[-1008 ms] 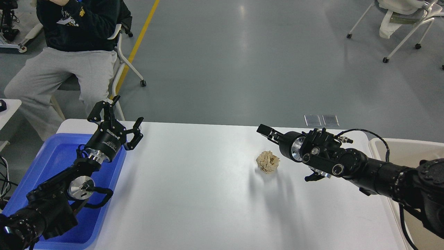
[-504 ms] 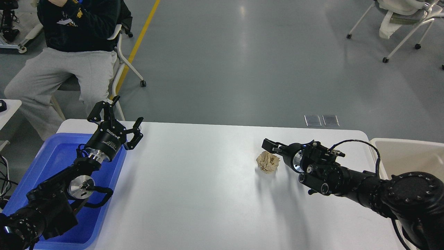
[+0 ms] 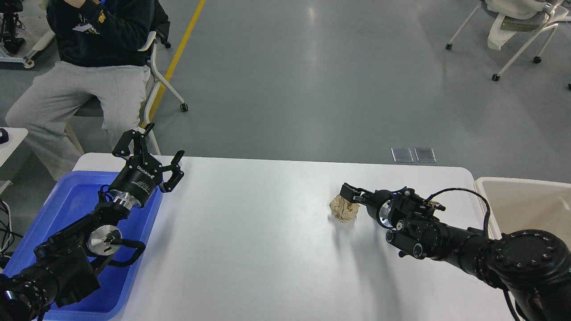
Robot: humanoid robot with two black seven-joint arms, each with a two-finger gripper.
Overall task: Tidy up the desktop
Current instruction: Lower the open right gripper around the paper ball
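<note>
The white desktop [image 3: 267,254] holds one crumpled beige paper ball [image 3: 342,209], right of its middle. My right gripper [image 3: 351,195] reaches in from the right, low over the desktop, with its tip at the ball's upper right side. It is dark and seen from the side, pointing left, and I cannot tell its two fingers apart. My left gripper [image 3: 155,154] is open and empty. It is held up over the far right corner of the blue tray [image 3: 76,196], far from the ball.
The blue tray lies on the desktop's left end, under my left arm. A beige-white tub [image 3: 522,196] stands off the right end. A seated person [image 3: 89,67] is beyond the far left corner. Wheeled chairs [image 3: 522,26] stand far right.
My right gripper has come down and moved slightly right, from above the ball to its upper right side. The ball and my left arm have not moved.
</note>
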